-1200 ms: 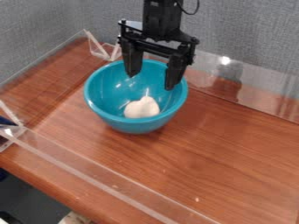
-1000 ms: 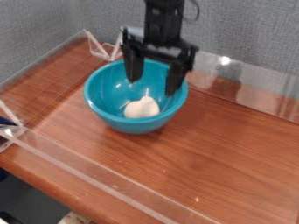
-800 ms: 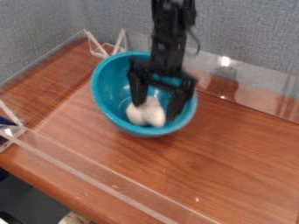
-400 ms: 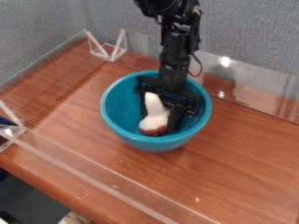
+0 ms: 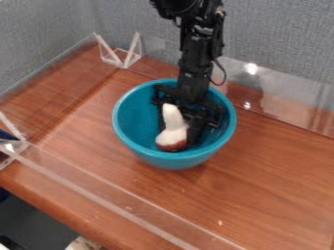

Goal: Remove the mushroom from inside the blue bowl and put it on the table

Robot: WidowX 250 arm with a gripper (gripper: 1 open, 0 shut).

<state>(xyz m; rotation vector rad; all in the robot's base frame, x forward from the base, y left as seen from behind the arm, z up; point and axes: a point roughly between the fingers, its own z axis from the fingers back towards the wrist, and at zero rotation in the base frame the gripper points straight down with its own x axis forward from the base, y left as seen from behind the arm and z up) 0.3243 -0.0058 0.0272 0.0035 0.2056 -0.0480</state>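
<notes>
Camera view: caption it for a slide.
Black pincer reaching down into the teal-blue plastic bowl, beside the toy mushroom, on a reddish-brown wooden tabletop.

The bowl (image 5: 135, 143) is teal-blue, the mushroom (image 5: 173, 129) cream-white with a pinkish-brown cap, the tabletop (image 5: 78, 181) reddish-brown

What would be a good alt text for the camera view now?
A black robot gripper reaches down into a round blue bowl, beside a small white mushroom with a pinkish-brown end. The bowl stands on a reddish-brown wooden table.
</notes>
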